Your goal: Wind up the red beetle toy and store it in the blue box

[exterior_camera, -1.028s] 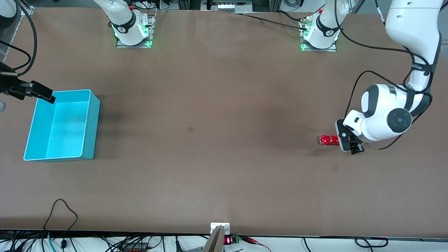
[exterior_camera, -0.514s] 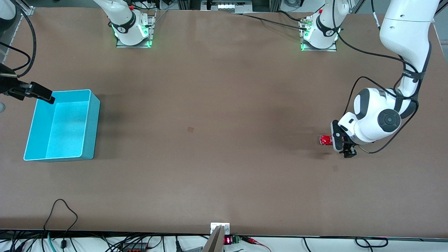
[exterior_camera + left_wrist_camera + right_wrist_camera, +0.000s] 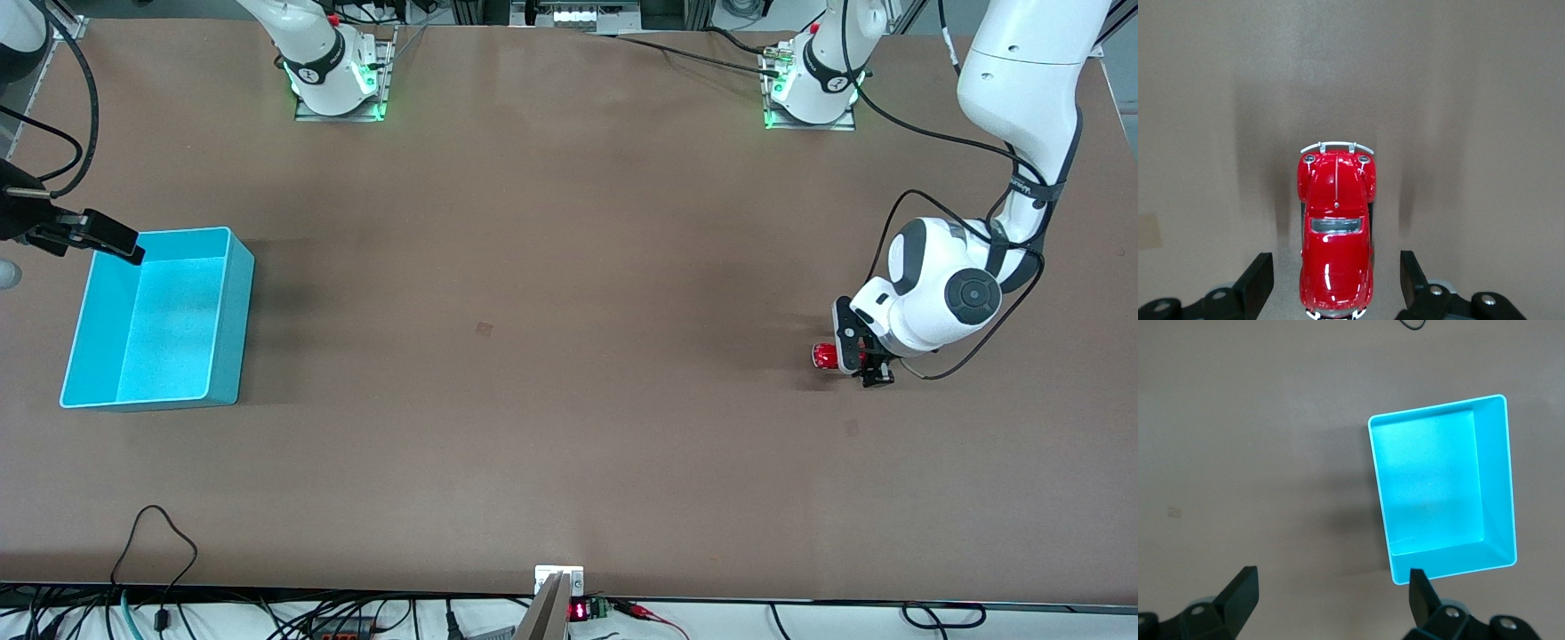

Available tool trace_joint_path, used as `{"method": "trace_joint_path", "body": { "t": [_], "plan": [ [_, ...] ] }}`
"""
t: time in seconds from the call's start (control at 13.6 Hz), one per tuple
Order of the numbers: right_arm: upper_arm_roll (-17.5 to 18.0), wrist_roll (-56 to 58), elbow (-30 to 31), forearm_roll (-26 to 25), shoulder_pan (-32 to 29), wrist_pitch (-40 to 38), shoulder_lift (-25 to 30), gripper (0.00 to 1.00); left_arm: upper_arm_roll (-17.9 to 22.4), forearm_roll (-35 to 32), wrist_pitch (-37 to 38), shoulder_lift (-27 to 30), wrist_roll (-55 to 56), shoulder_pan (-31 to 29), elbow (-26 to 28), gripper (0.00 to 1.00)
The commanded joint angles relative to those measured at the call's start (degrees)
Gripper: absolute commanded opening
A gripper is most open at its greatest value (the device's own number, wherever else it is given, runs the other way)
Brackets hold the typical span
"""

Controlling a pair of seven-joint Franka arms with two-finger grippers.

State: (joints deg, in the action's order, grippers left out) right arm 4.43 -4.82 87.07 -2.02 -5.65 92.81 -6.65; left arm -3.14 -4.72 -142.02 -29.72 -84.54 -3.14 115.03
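The red beetle toy [image 3: 825, 356] sits on the brown table toward the left arm's end. In the left wrist view the toy [image 3: 1336, 220] lies lengthwise. My left gripper [image 3: 1336, 267] is open and low over the toy's rear half, one finger on each side with a gap to the body. In the front view my left gripper [image 3: 852, 360] covers part of the toy. The blue box [image 3: 227, 320] stands empty toward the right arm's end. My right gripper [image 3: 111, 242] is open and empty above the box's corner farthest from the front camera. The box [image 3: 1495, 487] also shows in the right wrist view, past my right gripper [image 3: 1332, 579].
The two arm bases [image 3: 336, 80] [image 3: 811, 89] stand along the table edge farthest from the front camera. Cables [image 3: 151, 533] lie at the edge nearest the camera. A wide stretch of bare brown table lies between the toy and the box.
My left gripper has moved down over the toy, now covering more of it. The toy, the box and the right arm have not moved.
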Motion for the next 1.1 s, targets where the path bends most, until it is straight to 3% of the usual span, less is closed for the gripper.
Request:
{"method": "trace_joint_path", "body": {
  "t": [0.0,0.07,0.44,0.81,1.03],
  "plan": [
    [0.1,-0.8,-0.7,0.5,0.1,-0.4,-0.1,1.00,-0.3,0.0,-0.6,1.6,-1.5,-0.5,1.3,0.74],
    [0.1,-0.8,-0.7,0.5,0.1,-0.5,-0.1,1.00,-0.3,0.0,-0.6,1.8,-1.5,-0.5,1.3,0.61],
    [0.1,-0.5,-0.7,0.5,0.1,-0.3,-0.2,1.00,-0.2,0.0,-0.6,1.7,-1.5,-0.5,1.3,0.58],
    [0.1,-0.3,-0.7,0.5,0.0,-0.3,-0.3,1.00,-0.2,0.0,-0.6,1.7,-1.5,-0.5,1.3,0.41],
    [0.1,-0.2,-0.7,0.5,0.1,-0.3,-0.3,1.00,-0.3,0.0,-0.6,1.7,-1.4,-0.5,1.3,0.38]
  ]
}}
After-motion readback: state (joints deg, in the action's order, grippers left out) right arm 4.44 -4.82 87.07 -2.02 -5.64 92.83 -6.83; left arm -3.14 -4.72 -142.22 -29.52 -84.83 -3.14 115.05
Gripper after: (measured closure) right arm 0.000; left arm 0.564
